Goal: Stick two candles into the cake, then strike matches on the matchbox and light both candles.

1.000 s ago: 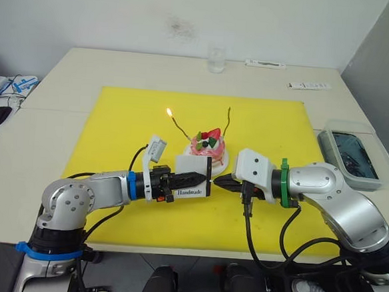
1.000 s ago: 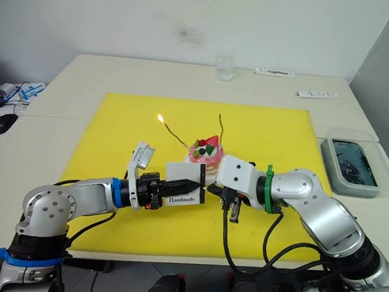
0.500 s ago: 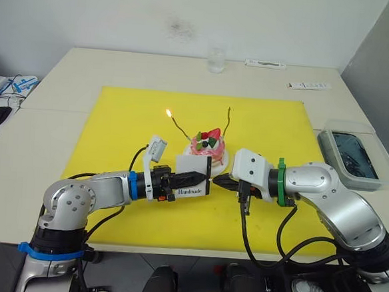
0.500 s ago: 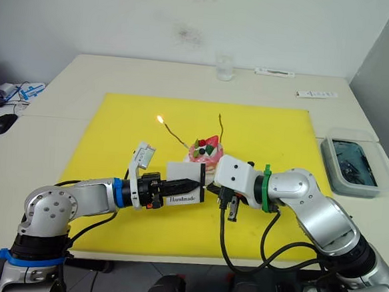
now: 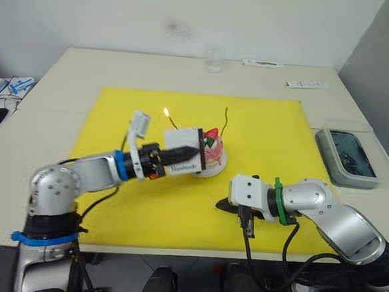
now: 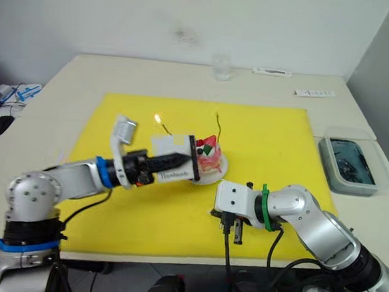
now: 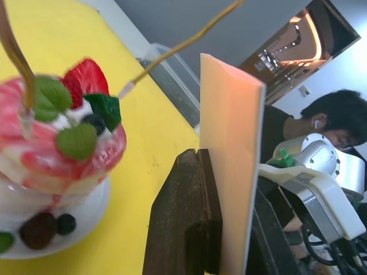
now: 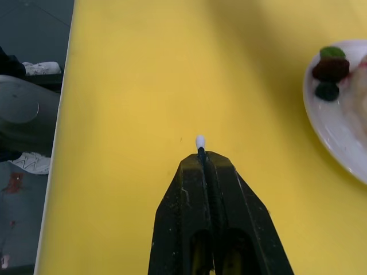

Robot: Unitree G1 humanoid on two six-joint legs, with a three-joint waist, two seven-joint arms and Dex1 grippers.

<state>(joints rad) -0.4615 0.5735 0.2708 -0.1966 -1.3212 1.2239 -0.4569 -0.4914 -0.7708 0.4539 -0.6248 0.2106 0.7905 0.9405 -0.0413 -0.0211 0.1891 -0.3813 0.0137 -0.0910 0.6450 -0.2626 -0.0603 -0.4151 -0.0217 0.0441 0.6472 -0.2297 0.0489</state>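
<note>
One candle [image 5: 171, 120] burns. Left gripper [image 5: 195, 150] clamps the matchbox [image 5: 180, 159]; right gripper [image 8: 200, 157] pinches an unlit match [image 8: 200, 142]. Next: strike it.

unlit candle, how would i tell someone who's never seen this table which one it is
Start at the yellow mat and find the small pink cake on its white plate near the mat's middle. Two thin wavy golden candles rise from the cake. The unlit candle is the one on the robot's right side of the cake, with no flame at its tip, while the lit candle on the left side burns.
</note>
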